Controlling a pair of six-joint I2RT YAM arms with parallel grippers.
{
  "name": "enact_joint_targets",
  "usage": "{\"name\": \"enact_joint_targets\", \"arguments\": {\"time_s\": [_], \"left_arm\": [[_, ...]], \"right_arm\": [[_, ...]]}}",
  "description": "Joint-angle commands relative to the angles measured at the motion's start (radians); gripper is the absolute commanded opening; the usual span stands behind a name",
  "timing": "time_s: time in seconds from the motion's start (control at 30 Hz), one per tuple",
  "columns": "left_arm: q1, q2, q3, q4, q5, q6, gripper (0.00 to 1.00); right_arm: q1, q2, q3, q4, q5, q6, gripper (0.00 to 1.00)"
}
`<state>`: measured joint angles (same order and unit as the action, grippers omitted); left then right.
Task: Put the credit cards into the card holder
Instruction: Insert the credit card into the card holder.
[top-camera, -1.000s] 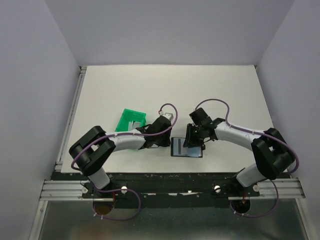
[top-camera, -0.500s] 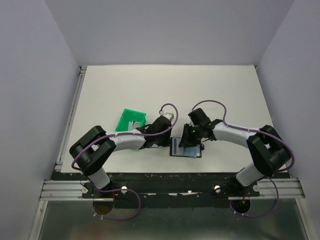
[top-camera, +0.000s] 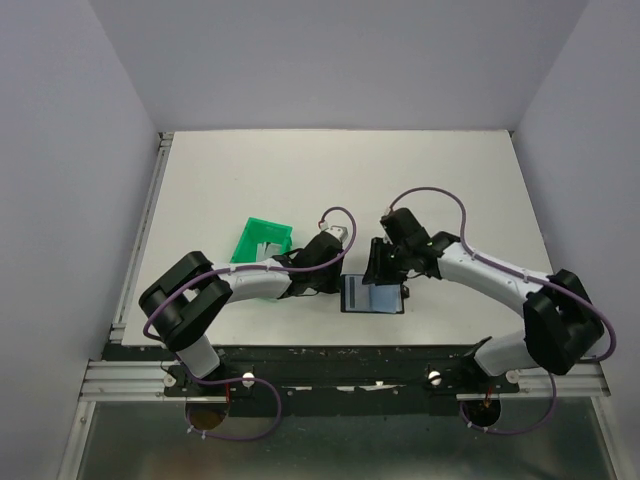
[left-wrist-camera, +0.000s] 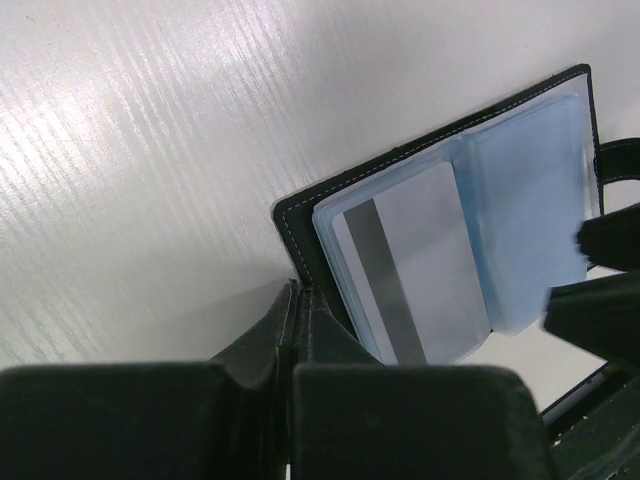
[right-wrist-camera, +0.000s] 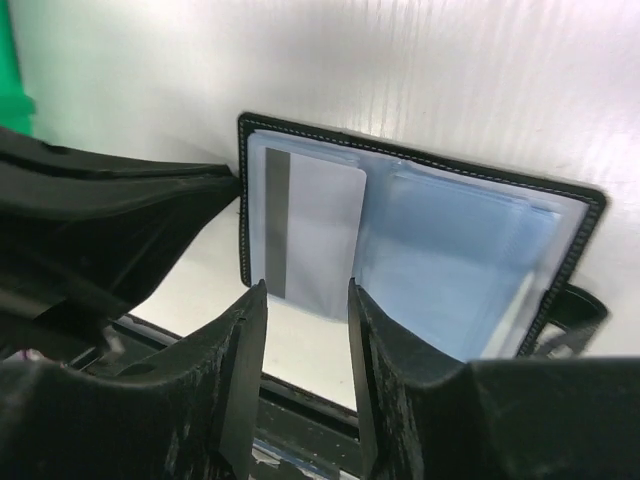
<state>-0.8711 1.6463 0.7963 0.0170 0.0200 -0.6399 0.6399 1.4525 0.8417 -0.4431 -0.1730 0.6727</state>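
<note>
The black card holder (top-camera: 373, 296) lies open on the table near the front edge, its pale blue clear sleeves facing up. A silvery-grey credit card (left-wrist-camera: 420, 265) with a dark stripe lies in the left sleeve, and it also shows in the right wrist view (right-wrist-camera: 315, 235). My left gripper (top-camera: 338, 280) is shut on the holder's left edge (left-wrist-camera: 297, 300). My right gripper (top-camera: 378, 275) is open and empty, hovering just above the card (right-wrist-camera: 305, 300). More white cards lie in the green bin.
The green plastic bin (top-camera: 262, 241) stands tilted left of the left gripper, and its edge shows in the right wrist view (right-wrist-camera: 10, 60). The table's black front rail (top-camera: 350, 352) runs just in front of the card holder.
My right gripper has drawn back a little from the holder and its elbow has swung outward to the right. The left gripper and the holder have stayed in place.
</note>
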Motion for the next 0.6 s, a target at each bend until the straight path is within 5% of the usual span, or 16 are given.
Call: {"name": "enact_joint_targets", "arguments": {"time_s": [0.0, 0.23, 0.57], "left_arm": [[-0.008, 0.024, 0.017, -0.012, 0.031, 0.000, 0.00], [-0.008, 0.006, 0.012, -0.015, 0.031, -0.001, 0.00], [-0.008, -0.023, 0.015, -0.063, 0.038, -0.012, 0.00]], "right_arm": [[0.004, -0.095, 0.060, -0.170, 0.168, -0.033, 0.47], [0.004, -0.129, 0.060, -0.331, 0.365, -0.004, 0.48], [0.003, -0.055, 0.025, -0.350, 0.395, 0.042, 0.49]]}}
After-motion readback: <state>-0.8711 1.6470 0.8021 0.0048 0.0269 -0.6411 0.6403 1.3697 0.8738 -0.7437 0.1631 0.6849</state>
